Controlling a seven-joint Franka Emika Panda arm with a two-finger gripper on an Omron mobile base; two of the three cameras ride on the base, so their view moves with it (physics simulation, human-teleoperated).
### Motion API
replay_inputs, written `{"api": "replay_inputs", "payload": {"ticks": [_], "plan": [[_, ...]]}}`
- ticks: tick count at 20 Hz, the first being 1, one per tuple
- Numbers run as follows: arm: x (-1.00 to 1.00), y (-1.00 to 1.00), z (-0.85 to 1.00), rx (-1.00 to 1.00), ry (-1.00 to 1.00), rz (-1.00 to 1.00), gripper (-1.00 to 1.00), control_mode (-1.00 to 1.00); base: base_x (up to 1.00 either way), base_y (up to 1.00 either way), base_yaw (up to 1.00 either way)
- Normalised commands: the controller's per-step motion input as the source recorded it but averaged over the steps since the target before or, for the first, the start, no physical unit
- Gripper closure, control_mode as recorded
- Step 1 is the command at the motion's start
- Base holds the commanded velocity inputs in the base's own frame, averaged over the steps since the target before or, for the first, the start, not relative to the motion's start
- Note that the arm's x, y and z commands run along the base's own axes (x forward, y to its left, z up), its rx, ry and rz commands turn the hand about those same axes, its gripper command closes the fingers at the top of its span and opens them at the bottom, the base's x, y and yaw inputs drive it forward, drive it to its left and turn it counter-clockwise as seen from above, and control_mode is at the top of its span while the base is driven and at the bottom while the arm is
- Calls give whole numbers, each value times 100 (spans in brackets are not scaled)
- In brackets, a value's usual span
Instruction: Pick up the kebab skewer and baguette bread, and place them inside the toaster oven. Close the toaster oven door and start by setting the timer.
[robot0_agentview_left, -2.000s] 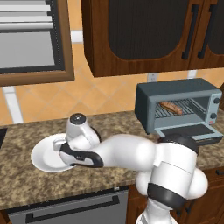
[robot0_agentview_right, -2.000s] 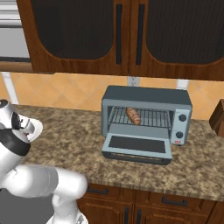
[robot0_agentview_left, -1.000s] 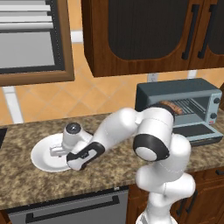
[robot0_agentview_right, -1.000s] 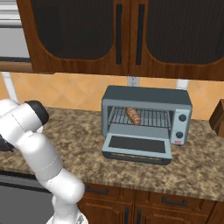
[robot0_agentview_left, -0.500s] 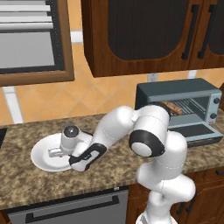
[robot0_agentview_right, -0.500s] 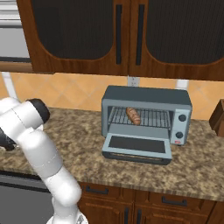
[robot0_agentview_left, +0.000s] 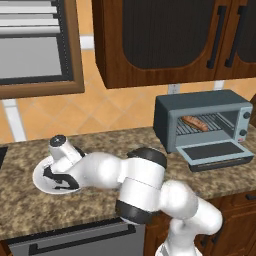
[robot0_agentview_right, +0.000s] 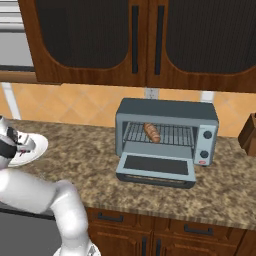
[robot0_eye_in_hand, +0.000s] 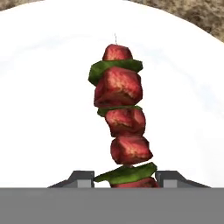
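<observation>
While the gripper (robot0_eye_in_hand: 127, 178) sits low over the white plate (robot0_agentview_left: 41, 177), we see its fingertips (robot0_eye_in_hand: 82, 177) flanking the near end of the kebab skewer (robot0_eye_in_hand: 121, 119); we cannot tell whether they clamp it. Well to the right along the granite counter (robot0_agentview_right: 95, 167), the toaster oven (robot0_agentview_right: 167, 136) stands with its door (robot0_agentview_right: 156, 170) dropped open, baguette bread (robot0_agentview_right: 151, 132) on the rack. Our arm's white links (robot0_agentview_left: 135, 182) hide part of the plate.

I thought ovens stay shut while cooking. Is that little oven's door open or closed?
Open. The oven door lies folded down flat in front of the oven, leaving the bread on the rack exposed.
</observation>
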Motion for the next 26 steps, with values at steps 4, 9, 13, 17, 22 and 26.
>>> {"api": "replay_inputs", "payload": {"ticks": [4, 9, 13, 17, 22, 26], "plan": [[-19, -8, 45, 0, 0, 0, 100, -100, 0, 0, 0], [-40, -24, 70, 0, 0, 0, 100, -100, 0, 0, 0], [-65, -54, 51, 0, 0, 0, 100, -100, 0, 0, 0], [-67, -71, 29, 0, -2, 1, 100, -100, 0, 0, 0], [-59, -91, 23, 2, -3, 6, 100, -100, 0, 0, 0], [-42, -100, 12, 5, -1, 6, 100, -100, 0, 0, 0]]}}
